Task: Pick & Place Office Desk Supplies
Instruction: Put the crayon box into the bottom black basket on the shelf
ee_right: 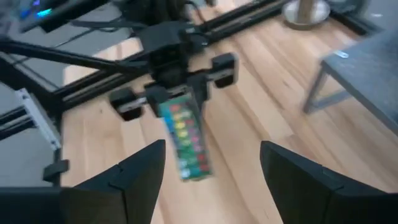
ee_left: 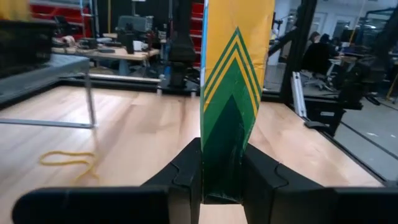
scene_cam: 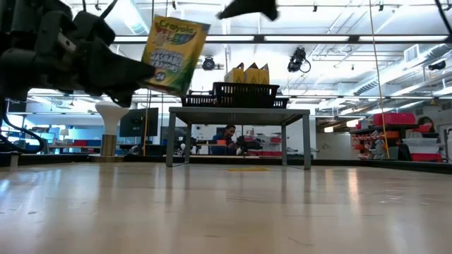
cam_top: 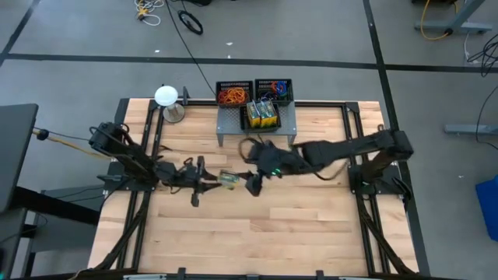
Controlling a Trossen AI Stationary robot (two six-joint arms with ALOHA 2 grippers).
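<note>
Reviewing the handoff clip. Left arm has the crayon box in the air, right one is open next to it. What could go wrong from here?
1. The left gripper pinches the crayon box only at one end, so it may pivot or slip.
2. The open right gripper sits just off the box's free end; any move could knock it.
3. A yellow rubber band lies on the table below; a dropped box could land on it.

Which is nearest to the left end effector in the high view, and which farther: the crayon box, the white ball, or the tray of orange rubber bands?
1. Crayon box, held in the left end effector, mid-table.
2. White ball, at the table's far left edge.
3. Tray of orange rubber bands, on the far shelf.
</note>
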